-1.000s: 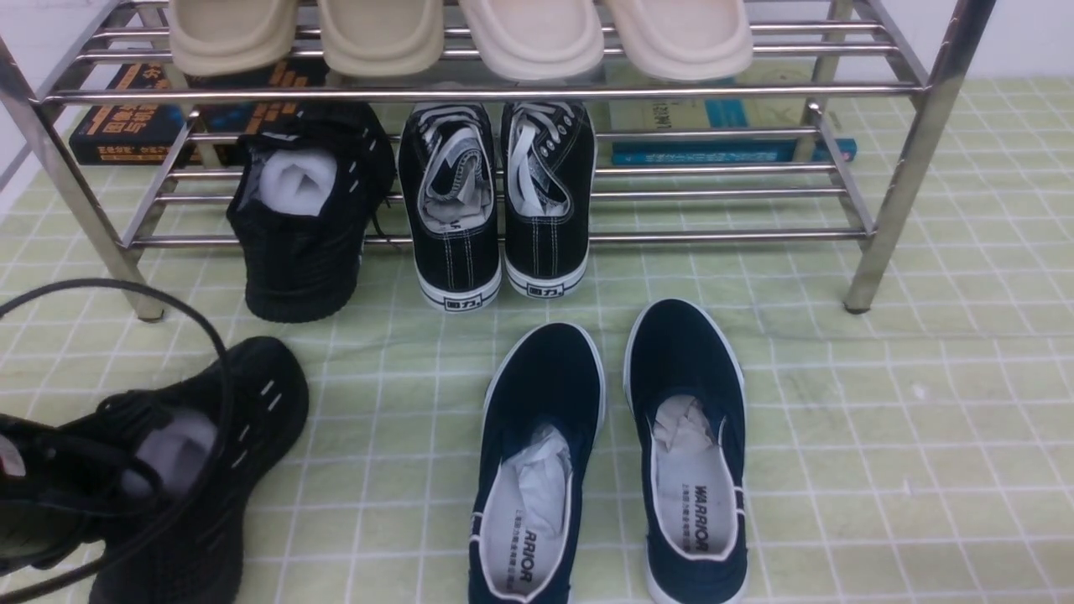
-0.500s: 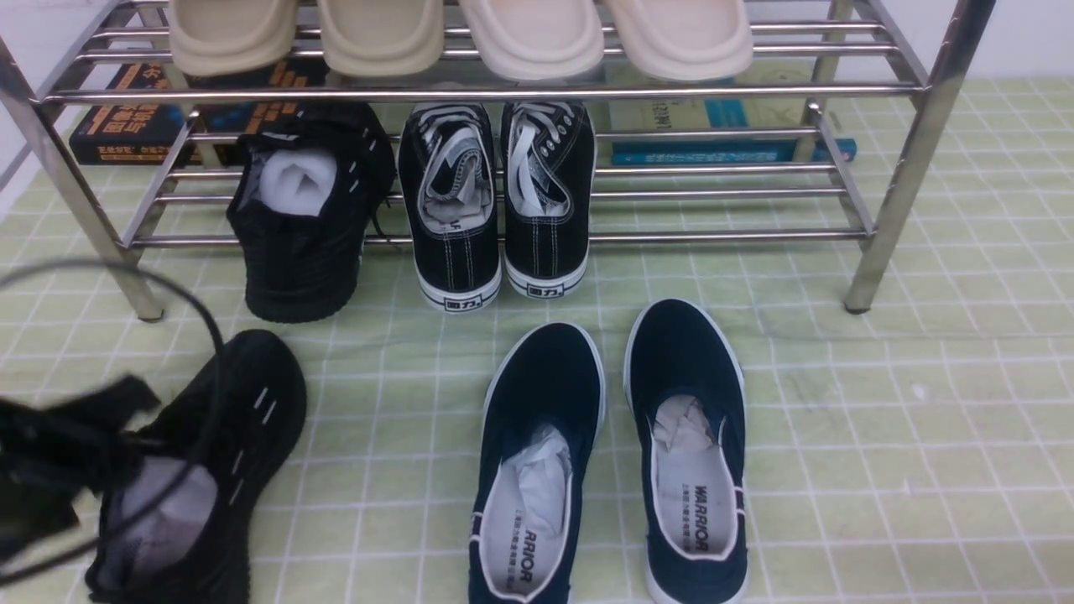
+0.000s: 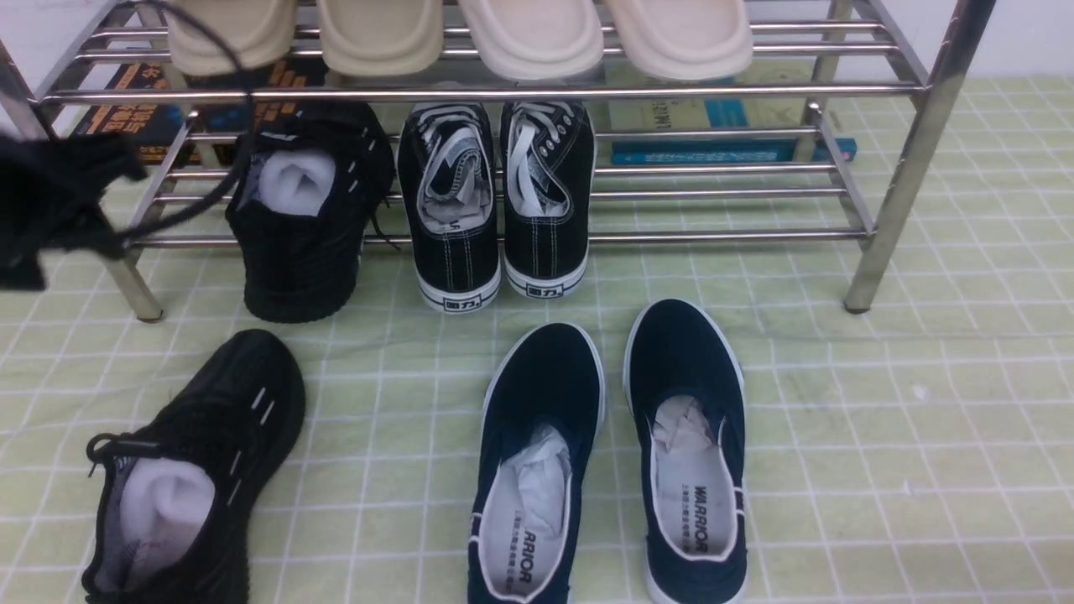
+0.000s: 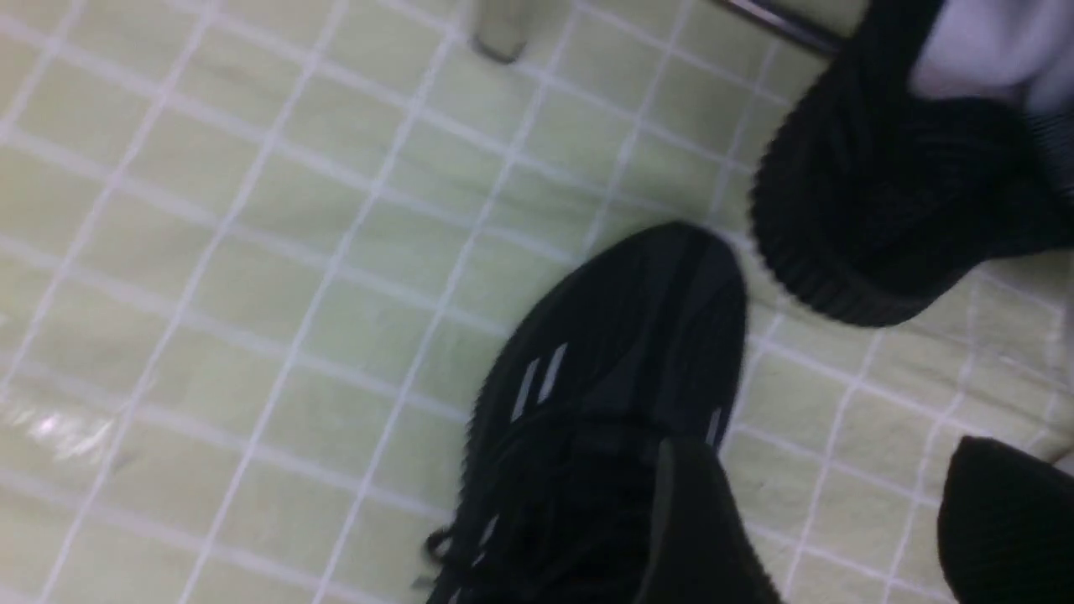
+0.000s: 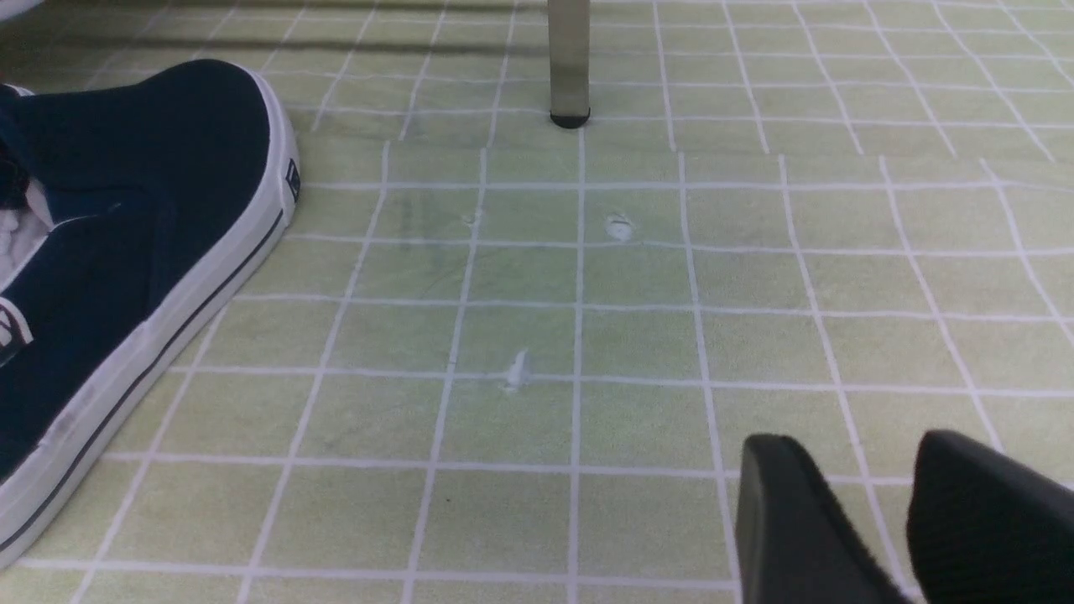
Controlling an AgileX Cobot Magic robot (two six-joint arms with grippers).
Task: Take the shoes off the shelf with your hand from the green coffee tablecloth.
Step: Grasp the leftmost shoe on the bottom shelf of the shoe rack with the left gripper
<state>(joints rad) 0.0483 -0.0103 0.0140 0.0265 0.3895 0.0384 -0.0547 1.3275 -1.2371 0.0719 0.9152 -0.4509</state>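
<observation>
Taking the steel rack [image 3: 470,92] as landmark, one black knit sneaker [image 3: 294,226] sits on its lower tier, at the left end, and its mate [image 3: 197,453] lies on the green tablecloth [image 3: 394,403] in front of that end. The left tool [image 4: 822,520] hangs before the rack's left front leg, released and empty, with the mate below it. The right tool [image 5: 864,512] is over the cloth, its tips apart, holding nothing.
</observation>
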